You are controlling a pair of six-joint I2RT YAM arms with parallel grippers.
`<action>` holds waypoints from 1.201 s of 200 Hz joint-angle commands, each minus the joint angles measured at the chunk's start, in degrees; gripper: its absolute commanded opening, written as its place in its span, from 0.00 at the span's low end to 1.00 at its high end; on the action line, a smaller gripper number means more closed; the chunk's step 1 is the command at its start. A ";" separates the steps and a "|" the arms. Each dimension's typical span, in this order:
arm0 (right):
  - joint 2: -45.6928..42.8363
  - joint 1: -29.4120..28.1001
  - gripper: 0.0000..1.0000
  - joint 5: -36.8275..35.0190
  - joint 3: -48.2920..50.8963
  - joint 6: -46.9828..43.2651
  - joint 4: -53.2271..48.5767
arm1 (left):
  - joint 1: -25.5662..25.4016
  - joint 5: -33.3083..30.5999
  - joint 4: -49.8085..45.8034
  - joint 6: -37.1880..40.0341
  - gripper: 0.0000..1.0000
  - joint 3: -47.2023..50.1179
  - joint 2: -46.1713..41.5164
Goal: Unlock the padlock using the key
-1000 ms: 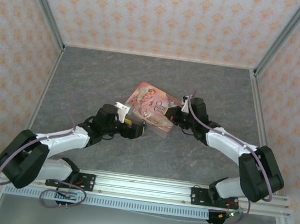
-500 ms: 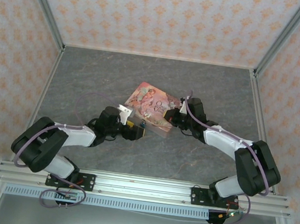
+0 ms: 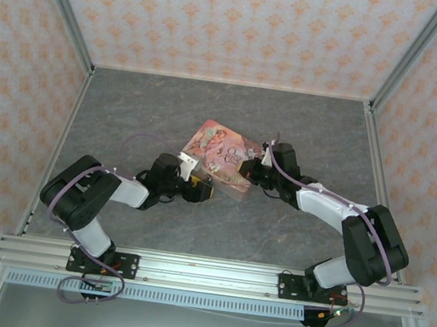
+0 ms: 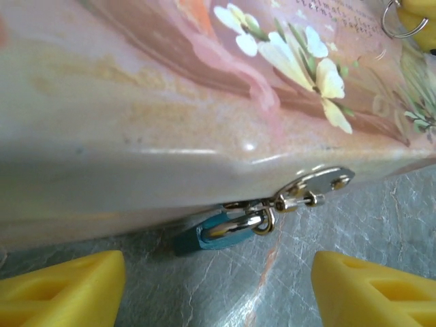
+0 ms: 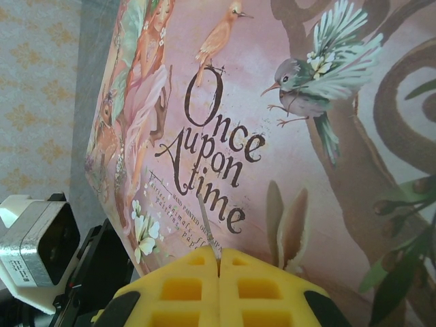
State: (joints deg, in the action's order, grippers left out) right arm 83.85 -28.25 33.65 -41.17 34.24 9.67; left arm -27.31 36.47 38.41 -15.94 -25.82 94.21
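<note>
One padlock [image 4: 195, 236], partly under tin [image 4: 170, 129]

Can't see padlock [image 4: 203, 237] whole: body half tucked under pink tin [image 4: 170, 136] edge, keyhole side hidden. Blurred up close along that tin wall. Cropped at bottom edge: left gripper [image 4: 218, 286] jaws. Cropped top right: key ring [image 4: 382, 22]. Mostly buried between right gripper [image 5: 218, 269] jaws: key [image 5: 208, 228], thin sliver out. From above, padlock too small to tell.
</note>
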 commanded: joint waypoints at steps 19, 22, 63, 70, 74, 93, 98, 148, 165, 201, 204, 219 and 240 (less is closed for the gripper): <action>0.96 -0.34 0.00 -1.60 0.91 -1.29 -1.54 | 0.33 0.70 4.52 1.14 0.69 -0.96 1.92; 0.96 -0.33 0.00 -1.55 0.91 -1.29 -1.58 | 0.39 0.77 4.56 1.10 0.69 -0.98 1.99; 1.09 -0.32 0.00 -1.45 1.11 -1.14 -0.96 | 0.23 1.59 4.73 0.61 0.61 -1.14 2.53; 1.12 -0.31 0.00 -1.40 1.32 -1.11 -0.65 | 0.08 1.59 4.59 0.57 0.60 -1.07 2.53; 1.13 -0.39 0.00 -1.39 1.41 -0.96 -0.47 | 0.01 1.52 4.52 0.49 0.59 -1.15 2.47; 1.14 -0.41 0.00 -1.33 1.94 -0.67 0.32 | -0.29 0.99 4.48 0.26 0.58 -1.16 2.47; 1.20 -0.42 0.00 -1.31 1.98 -0.55 0.54 | -0.37 0.68 4.47 0.13 0.57 -1.16 2.50; 1.58 -0.59 0.00 -0.95 2.19 -0.40 1.40 | -2.16 -2.50 3.38 -0.44 0.53 -1.87 2.36; 1.70 -0.70 0.00 -0.95 2.15 -0.34 1.40 | -2.91 -3.66 2.81 -0.73 0.51 -2.38 2.54; 1.90 -0.75 0.00 -1.00 2.32 -0.40 1.84 | -3.82 -6.25 1.90 -1.25 0.47 -3.09 2.62; 1.90 -0.85 0.00 -0.98 2.36 -0.40 1.84 | -3.85 -6.42 1.89 -1.35 0.46 -3.16 2.57; 1.93 -0.86 0.00 -0.96 2.45 -0.33 1.93 | -4.02 -7.03 1.84 -1.76 0.44 -3.27 2.72; 1.92 -0.96 0.00 -0.78 2.50 -0.31 2.09 | -4.10 -8.11 1.66 -2.53 0.41 -3.54 2.64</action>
State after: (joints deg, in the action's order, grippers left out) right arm 84.18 -28.51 33.65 -40.16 34.26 12.67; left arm -30.79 31.20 39.86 -17.52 -27.51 96.18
